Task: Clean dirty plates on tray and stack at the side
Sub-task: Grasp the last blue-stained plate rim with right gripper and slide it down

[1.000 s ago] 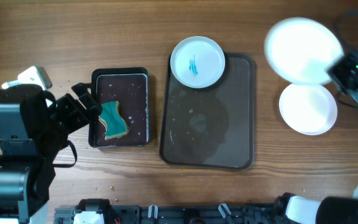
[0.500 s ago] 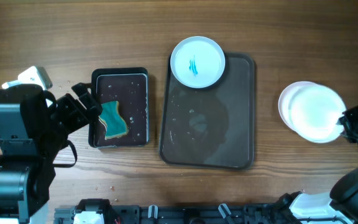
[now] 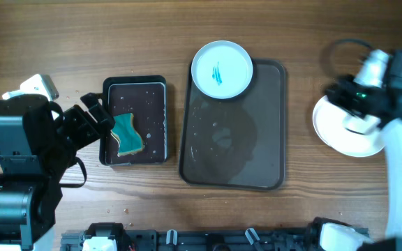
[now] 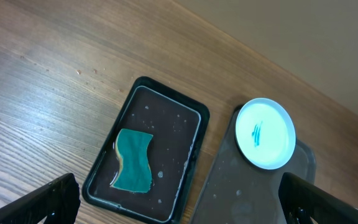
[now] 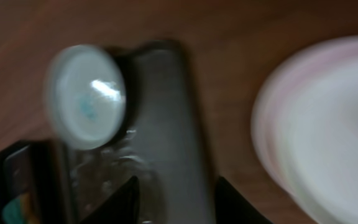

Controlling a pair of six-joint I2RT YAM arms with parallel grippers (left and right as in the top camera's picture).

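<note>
A smeared plate (image 3: 221, 70) sits at the far end of the tray (image 3: 232, 150). White plates (image 3: 347, 136) lie stacked on the worktop (image 3: 61, 42), right of it. Right claw (image 5: 178, 190) hovers there, spread and empty. Left claw (image 4: 179, 186) is spread near the sponge (image 3: 126, 134).

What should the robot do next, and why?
Probably swing the right gripper left to the plate at the far end of the tray. That plate has blue smears on it, while two white plates already sit stacked beside the tray. The right jaws look open and empty.
</note>
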